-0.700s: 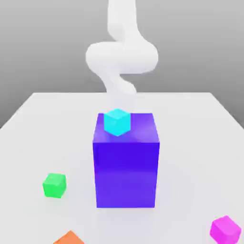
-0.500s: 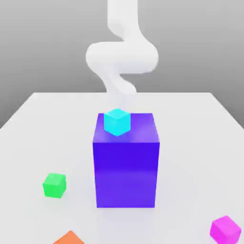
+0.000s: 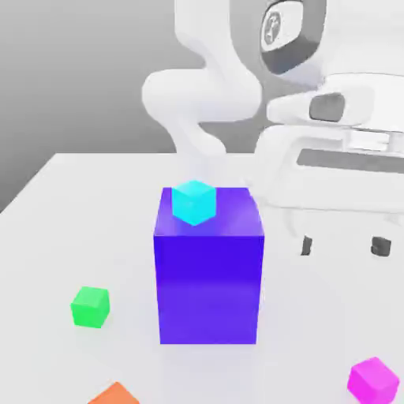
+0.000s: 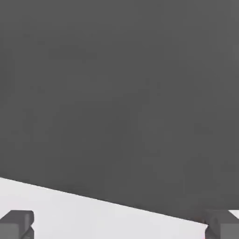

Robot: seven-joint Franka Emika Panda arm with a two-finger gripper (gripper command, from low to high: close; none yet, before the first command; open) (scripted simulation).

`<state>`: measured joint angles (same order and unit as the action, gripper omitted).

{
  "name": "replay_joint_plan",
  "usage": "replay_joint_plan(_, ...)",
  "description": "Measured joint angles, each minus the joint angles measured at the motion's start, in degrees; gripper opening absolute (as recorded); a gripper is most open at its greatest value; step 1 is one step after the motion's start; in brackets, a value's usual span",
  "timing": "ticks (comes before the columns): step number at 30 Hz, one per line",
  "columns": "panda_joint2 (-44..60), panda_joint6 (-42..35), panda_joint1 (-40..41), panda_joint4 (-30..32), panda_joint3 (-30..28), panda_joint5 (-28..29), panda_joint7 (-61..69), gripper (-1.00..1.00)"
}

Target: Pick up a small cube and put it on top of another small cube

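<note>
A small magenta-pink cube (image 3: 373, 379) lies on the white table (image 3: 71, 205) at the front of the exterior view's right. My gripper (image 3: 344, 246) hangs above the table on that same side, higher than the pink cube and farther back. Its dark fingertips (image 3: 306, 246) stand wide apart with nothing between them, so it is open. In the hand view the gripper (image 4: 119, 226) shows both fingertips (image 4: 16, 224) far apart over the white table top. A small cyan cube (image 3: 194, 202) rests on the tall blue-violet block (image 3: 209, 276) in the middle.
A small green cube (image 3: 90, 307) sits on the table to the exterior view's left of the block. An orange object (image 3: 114, 394) peeks in at the front edge. The white arm (image 3: 201, 95) rises behind the block.
The hand and gripper have swung into the exterior view's right, where earlier no part of the arm showed. No cube has moved.
</note>
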<state>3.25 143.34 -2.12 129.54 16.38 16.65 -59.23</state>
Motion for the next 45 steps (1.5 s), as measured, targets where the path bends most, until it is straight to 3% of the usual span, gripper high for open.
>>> replay_joint_plan(10, 18.83, 6.43, -4.22, -0.54, 3.16, -0.29, -0.65, 0.0)
replay_joint_plan(14, 27.13, 12.04, -7.29, -2.33, -0.05, 3.25, -3.27, 0.0)
replay_joint_plan(15, 28.48, 13.03, -7.92, -2.66, -0.82, 3.92, -3.76, -1.0)
replay_joint_plan(22, 28.42, 13.01, -7.91, -2.64, -0.77, 3.84, -3.71, -1.0)
replay_joint_plan(28, 18.45, 7.8, -3.27, -0.09, 2.73, -2.86, -0.83, -1.0)
replay_joint_plan(37, 7.45, 8.44, 6.24, 9.59, -5.98, -12.74, -15.13, -1.0)
replay_joint_plan(45, -1.55, 9.47, 16.82, 18.69, -14.95, -15.38, -33.27, -1.0)
